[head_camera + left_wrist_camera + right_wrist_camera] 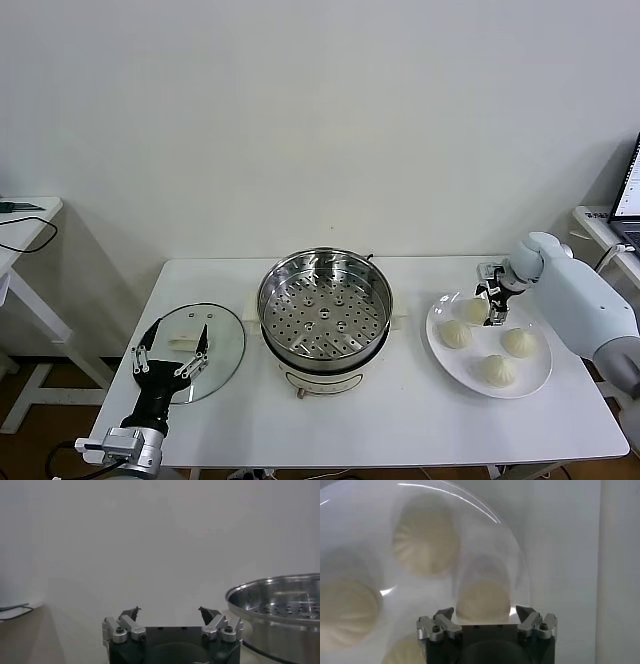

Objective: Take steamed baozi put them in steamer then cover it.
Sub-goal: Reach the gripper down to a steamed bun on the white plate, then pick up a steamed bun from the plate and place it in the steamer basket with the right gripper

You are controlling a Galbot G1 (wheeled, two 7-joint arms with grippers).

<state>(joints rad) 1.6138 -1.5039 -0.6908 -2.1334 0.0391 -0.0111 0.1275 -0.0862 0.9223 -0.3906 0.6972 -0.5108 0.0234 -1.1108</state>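
Blur softens the steamed baozi (482,594) in the right wrist view, and the one nearest the camera is cut off by the gripper body, so whether the pads touch it cannot be told. In the head view that bun is partly hidden behind the right gripper (491,303).

Right gripper hangs over the back edge of the white plate (535,384), to the right of the steamer (324,305), its jaws spread wide with the rear bun (474,309) directly at them; nothing is clamped. The other three buns lie on the same plate: one (455,334) toward the steamer, one (519,342) on the far side from it, and one (498,370) nearest the table's front edge.

Left gripper (171,353) hovers to the left of the steamer, over the glass lid (226,345) lying flat on the white table (400,420); its fingers (128,620) stand wide apart and hold nothing. The steamer sits mid-table with its perforated tray bare, and its rim (280,587) shows at the edge of the left wrist view.
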